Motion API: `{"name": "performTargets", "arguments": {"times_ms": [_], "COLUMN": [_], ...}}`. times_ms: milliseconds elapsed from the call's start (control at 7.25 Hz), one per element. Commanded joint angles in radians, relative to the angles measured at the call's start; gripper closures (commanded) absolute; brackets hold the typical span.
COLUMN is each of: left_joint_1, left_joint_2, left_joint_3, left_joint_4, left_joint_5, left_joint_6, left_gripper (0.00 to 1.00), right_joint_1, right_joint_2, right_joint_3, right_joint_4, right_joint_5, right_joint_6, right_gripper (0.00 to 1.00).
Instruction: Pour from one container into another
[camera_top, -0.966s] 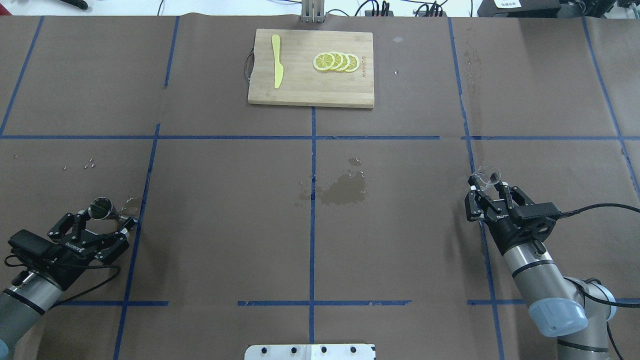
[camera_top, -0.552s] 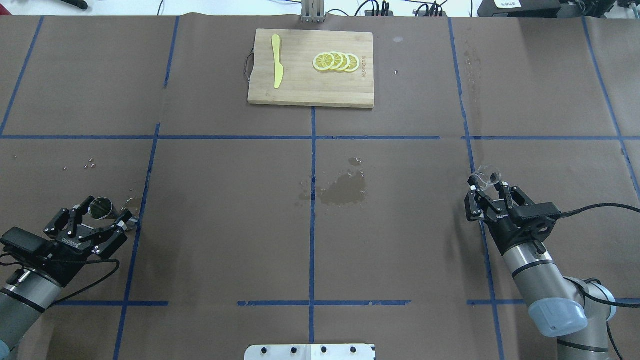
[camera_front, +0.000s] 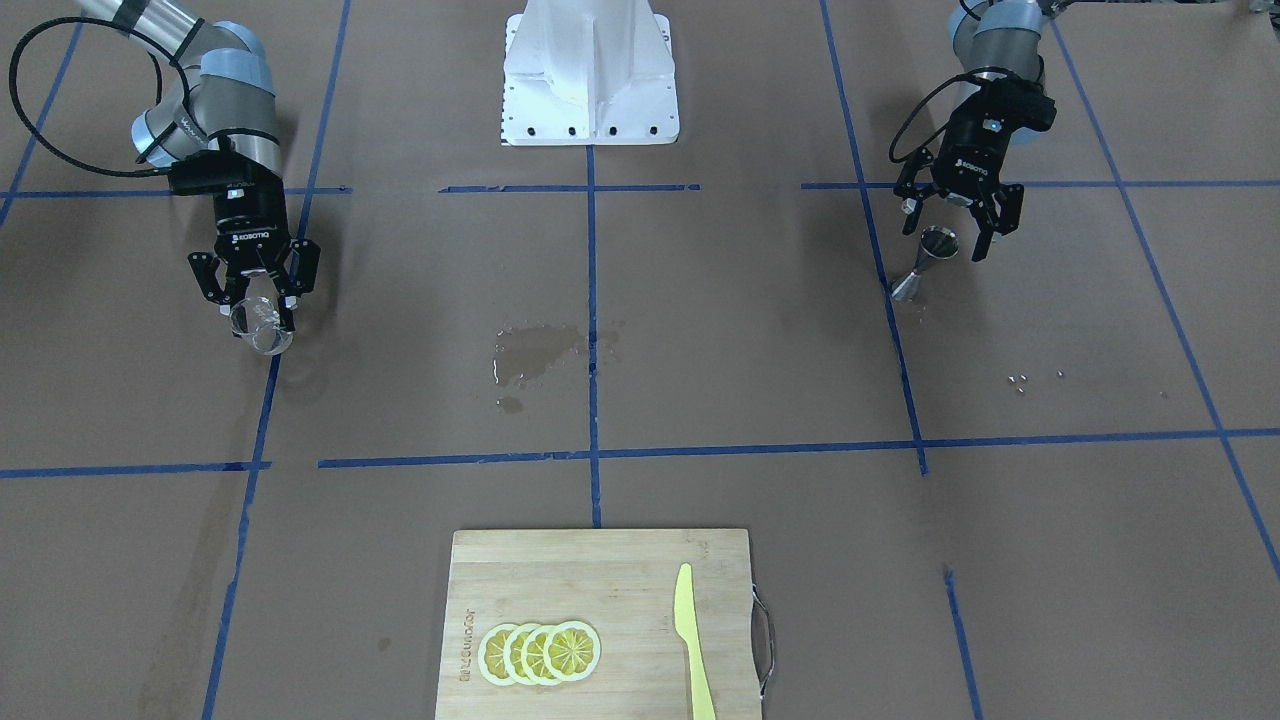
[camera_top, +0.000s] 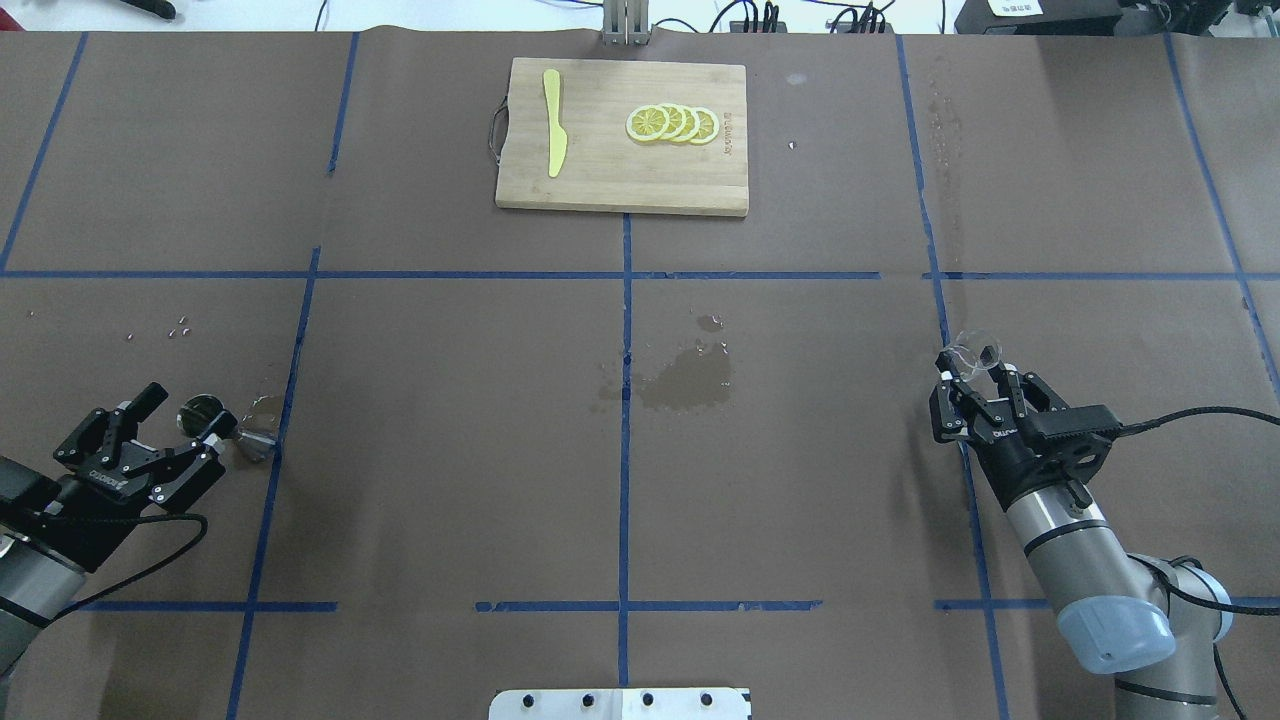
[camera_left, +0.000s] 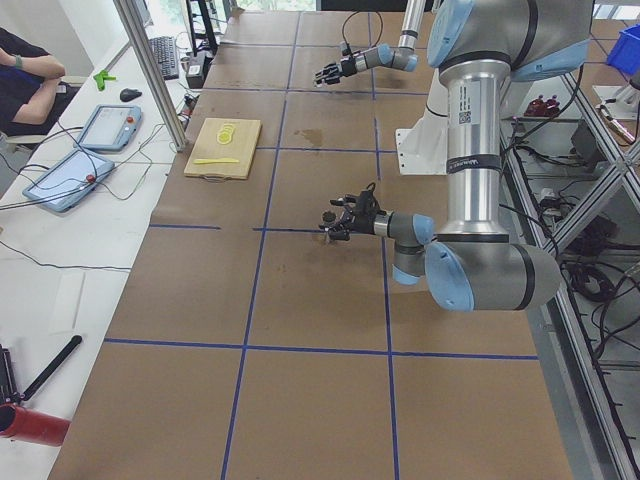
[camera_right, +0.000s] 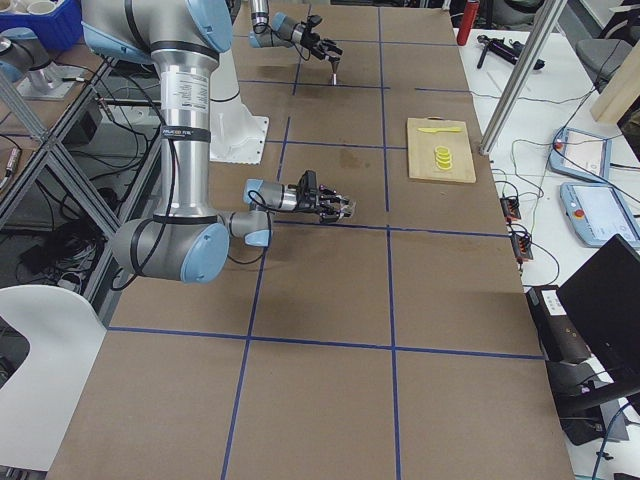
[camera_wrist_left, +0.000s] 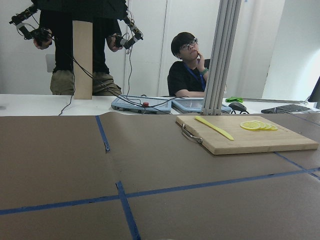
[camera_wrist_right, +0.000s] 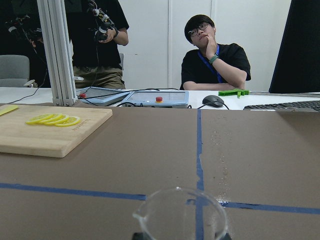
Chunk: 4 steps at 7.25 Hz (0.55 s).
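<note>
Brown paper (camera_top: 450, 400), crossed by blue tape lines (camera_top: 625, 500), is spread over the whole table. At the far side from the robot one bamboo cutting board (camera_top: 620, 190) is laid. On it four lemon slices (camera_top: 672, 123) are fanned in an overlapping row, and one yellow knife (camera_top: 554, 125) is placed apart from them near the handle end. One dark wet patch (camera_top: 690, 380) is seen near the table's middle, between the two arms. A few small pale bits (camera_top: 178, 326) are scattered beyond the left arm. The white robot base (camera_front: 590, 80) is seen at the robot's edge of the table. Beyond the table's far edge two people are seen, one seated (camera_wrist_right: 212, 60) and one standing (camera_wrist_right: 97, 45), with two control tablets (camera_wrist_right: 145, 97) in front of them.

One steel jigger (camera_top: 205, 412) is set upright on the paper at the robot's left, just beside a tape line, with a small wet spot (camera_top: 262, 405) next to its foot. The left gripper (camera_top: 188, 405) is spread wide, with a finger to each side of the jigger's upper cup. It appears not to be gripped, though contact with a fingertip cannot be ruled out at this size.

One clear glass tumbler (camera_top: 970, 350) is clamped between the closed fingers of the right gripper (camera_top: 975, 367), well apart from the jigger, at the robot's right. Its rim (camera_wrist_right: 181, 210) is seen low in the right wrist view.
</note>
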<state>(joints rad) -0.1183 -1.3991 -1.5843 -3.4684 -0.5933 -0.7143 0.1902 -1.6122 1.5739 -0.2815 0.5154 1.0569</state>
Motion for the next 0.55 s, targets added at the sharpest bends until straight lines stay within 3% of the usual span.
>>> {"name": "performTargets", "arguments": {"times_ms": [0, 138, 414], "left_joint_1": [-0.003, -0.017, -0.203], "left_joint_2": [0.058, 0.061, 0.116], "left_joint_3": [-0.095, -0.098, -0.094], "left_joint_4": [-0.056, -0.052, -0.037], "left_joint_5": [-0.049, -0.113, -0.405], "left_joint_6": [0.137, 0.145, 0.151], "left_gripper": [0.0, 0.0, 0.0], "right_joint_1": [0.0, 0.0, 0.0], "right_joint_2": [0.0, 0.0, 0.0], "right_joint_3": [0.0, 0.0, 0.0], "right_joint_4": [-0.001, -0.001, 0.001], "right_joint_5": [0.0, 0.0, 0.0], "right_joint_6": [0.0, 0.0, 0.0], "right_gripper": [1.0, 1.0, 1.0]}}
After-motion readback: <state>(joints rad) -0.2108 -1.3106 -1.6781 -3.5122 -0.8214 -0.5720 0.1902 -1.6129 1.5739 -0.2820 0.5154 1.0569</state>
